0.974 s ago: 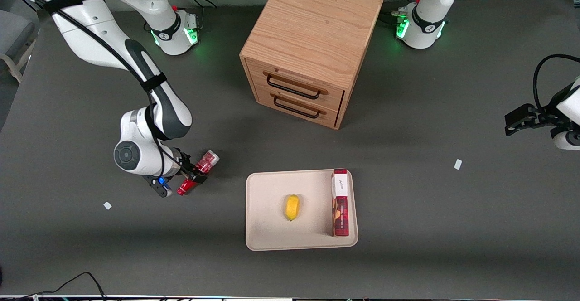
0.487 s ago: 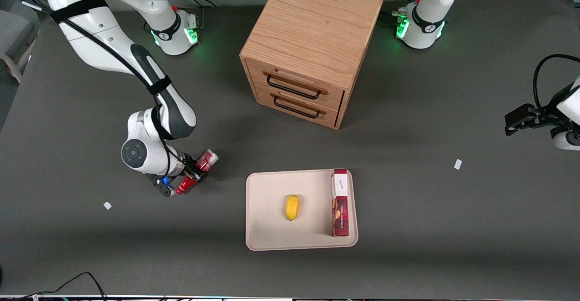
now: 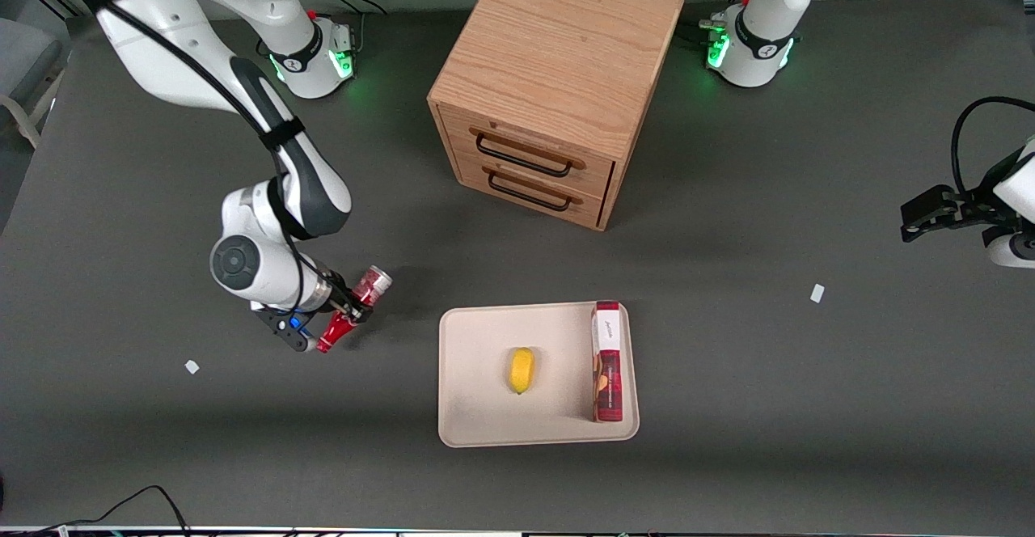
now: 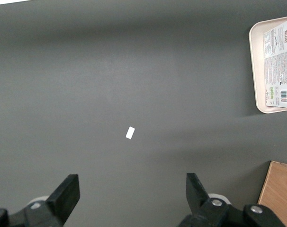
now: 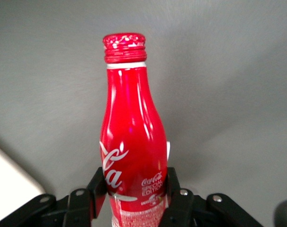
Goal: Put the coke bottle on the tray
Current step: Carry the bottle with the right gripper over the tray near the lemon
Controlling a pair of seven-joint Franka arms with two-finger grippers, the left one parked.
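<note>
gripper (image 3: 346, 316): i see its two fingers (image 5: 179, 201) clamped on the lower body of the coke bottle (image 3: 352, 308), out toward the working arm's end of the table (image 3: 121, 440).
coke bottle: held tilted, red cap on the wrist camera's side, clear of the tray (image 3: 477, 408) and beside it.
tray: i count a yellow fruit (image 3: 521, 369) lying in the middle and a red-and-white box (image 3: 607, 361) along one rim.
cabinet (image 3: 558, 84): wooden, both drawers shut, farther from the front camera than the tray.
</note>
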